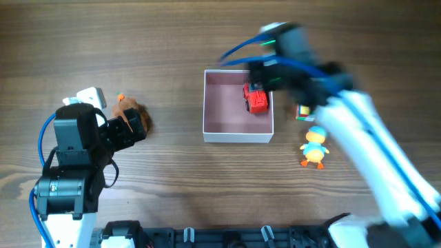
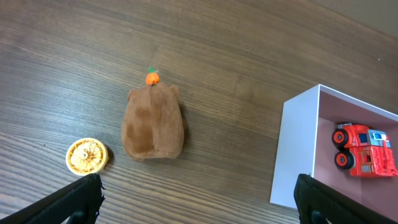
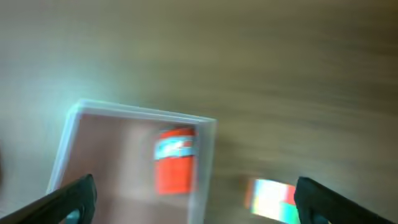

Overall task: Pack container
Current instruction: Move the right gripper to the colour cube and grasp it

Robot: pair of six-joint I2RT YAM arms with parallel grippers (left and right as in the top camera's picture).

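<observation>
The container (image 1: 238, 131) sits open-topped near the middle of the wooden bench (image 1: 172, 41), between the two arms. A red fire truck (image 1: 256, 98) lies on its pink floor against the right wall, in the far-right corner as the overhead view shows it.

The left pincer (image 2: 199, 202) is spread wide, its two dark fingertips (image 2: 78, 199) far apart at the lower corners of the left wrist view and gripping nothing. It hangs over a brown plush toy (image 2: 153, 121) with a small orange knob on top. The toy lies flat on the bench, left of the container and clear of its white wall. A yellow disc (image 2: 87, 155) rests just beside the plush toy.

The right pincer (image 3: 196, 202) is badly blurred, yet its tips show well apart at the frame's lower corners, with nothing between them. It hovers above the container's right side. A multicoloured block (image 1: 303, 112) lies on the bench just outside that wall, and a yellow duck (image 1: 315, 147) stands nearby.
</observation>
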